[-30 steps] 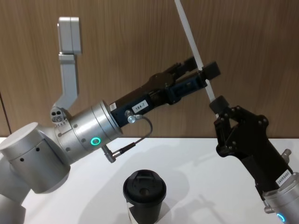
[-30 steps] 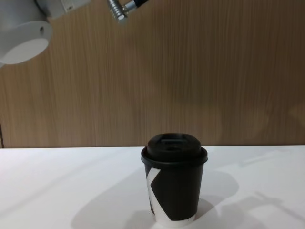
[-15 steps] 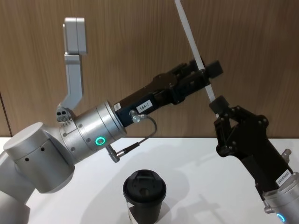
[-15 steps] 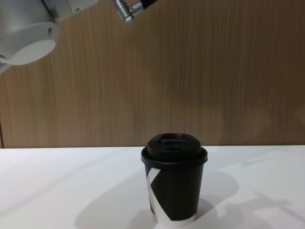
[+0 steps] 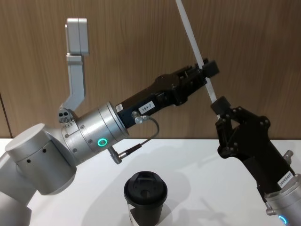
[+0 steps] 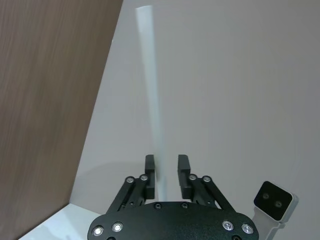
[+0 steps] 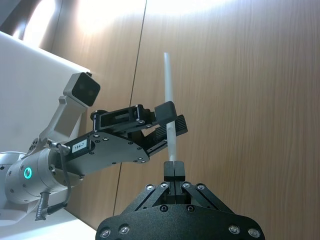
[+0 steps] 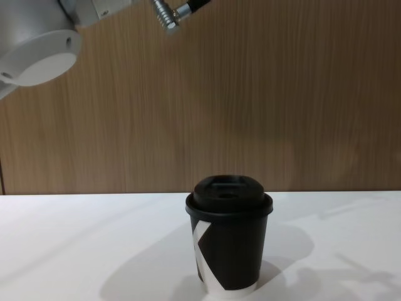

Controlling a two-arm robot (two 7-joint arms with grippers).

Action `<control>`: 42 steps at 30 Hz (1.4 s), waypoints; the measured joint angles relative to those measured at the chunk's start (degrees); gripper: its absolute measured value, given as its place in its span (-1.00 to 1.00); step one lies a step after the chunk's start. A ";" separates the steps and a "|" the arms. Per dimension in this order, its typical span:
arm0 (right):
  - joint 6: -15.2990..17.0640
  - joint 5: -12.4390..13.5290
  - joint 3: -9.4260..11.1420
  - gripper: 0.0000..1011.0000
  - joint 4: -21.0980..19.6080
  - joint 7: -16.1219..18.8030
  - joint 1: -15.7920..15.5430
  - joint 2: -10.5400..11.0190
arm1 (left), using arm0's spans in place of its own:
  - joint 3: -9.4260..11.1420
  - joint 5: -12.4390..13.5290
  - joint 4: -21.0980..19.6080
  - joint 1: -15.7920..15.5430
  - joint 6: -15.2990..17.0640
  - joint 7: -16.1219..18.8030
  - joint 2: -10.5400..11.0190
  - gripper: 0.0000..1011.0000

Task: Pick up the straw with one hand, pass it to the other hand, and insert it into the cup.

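- The cup (image 8: 229, 241) stands upright on the white table (image 8: 75, 251), lid on. It is the lowest and nearest thing, and nothing touches it.
- Above the cup and off to the robot's right, the right gripper (image 5: 219, 104) points upward. Its fingers are pinched tight on the bottom end of the straw (image 5: 190, 33).
- The straw rises from that pinch, well above the cup and clear of it. Its top leans back toward the side over the cup.
- Higher above the cup again, the left gripper (image 5: 204, 70) reaches across from the robot's left and straddles the straw's middle, above the right gripper's hold.
- In the left wrist view its jaws are narrow around the straw: one pad sits at the straw's side and the other shows a thin gap, so I judge it not yet clamped.
- Behind everything, beyond the cup, is the wooden wall panel (image 8: 301, 94).
- Step in hand, as I judge it: the hand-over, with the receiving grip about to form.
- The next move calls for the left jaws to shut squarely on the straw before the right ones let go. The left arm would then swing the straw upright and bring its lower end down over the lid's opening; a loose grip could let it slip.
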 joint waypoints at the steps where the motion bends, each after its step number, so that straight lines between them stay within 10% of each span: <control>1: 0.00 0.00 0.00 -0.99 0.00 0.00 0.00 0.00 | 0.01 0.00 0.01 -0.01 -0.01 0.03 -0.01 -0.38; 10: 0.00 0.00 0.00 -0.99 0.00 0.00 0.00 0.00 | 0.06 0.00 0.07 -0.06 -0.06 0.08 -0.05 -0.94; 24: 0.00 0.00 0.00 -0.99 0.00 0.00 0.00 0.00 | 0.10 0.00 0.08 -0.06 -0.07 0.05 -0.06 -0.99; 42: 0.00 0.00 0.00 0.05 0.00 0.00 0.00 0.00 | 0.10 0.00 0.08 -0.06 -0.05 0.05 -0.05 -0.99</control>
